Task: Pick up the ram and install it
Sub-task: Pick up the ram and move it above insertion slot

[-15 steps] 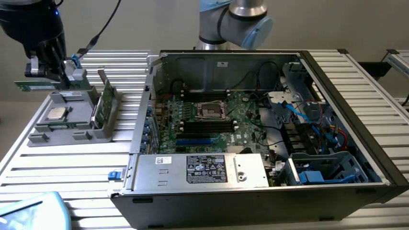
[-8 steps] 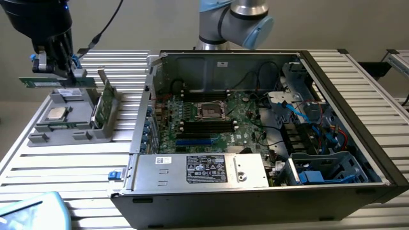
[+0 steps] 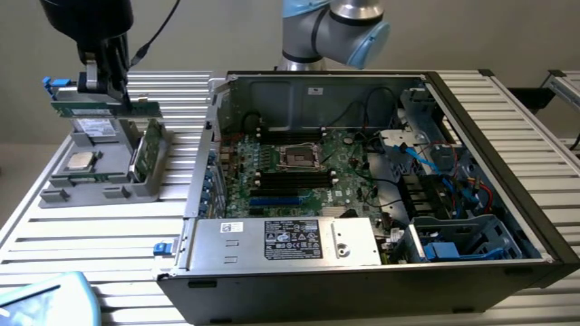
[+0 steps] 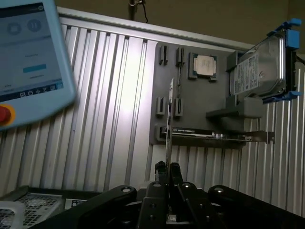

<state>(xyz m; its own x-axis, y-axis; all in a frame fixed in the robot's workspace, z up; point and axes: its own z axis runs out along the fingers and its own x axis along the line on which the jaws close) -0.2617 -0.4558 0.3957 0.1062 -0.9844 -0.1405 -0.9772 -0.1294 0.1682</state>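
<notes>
The ram (image 3: 109, 109) is a thin dark-green stick held level in the air above the grey parts holder (image 3: 64, 197) at the exterior view's left. My gripper (image 3: 104, 94) is shut on it from above. In the wrist view the ram (image 4: 168, 124) shows edge-on as a thin strip rising from between my fingertips (image 4: 167, 168). The open computer case (image 3: 507, 224) lies to the exterior view's right, with the motherboard (image 3: 349, 173) and its black memory slots (image 3: 295, 178) facing up.
The grey holder (image 4: 188, 112) carries a silver CPU (image 4: 204, 65), a hard drive (image 4: 259, 67) and a larger green card (image 3: 145, 149). A power supply (image 3: 281, 241) sits at the case's near edge. A teach pendant (image 3: 45, 299) lies at the table's near corner.
</notes>
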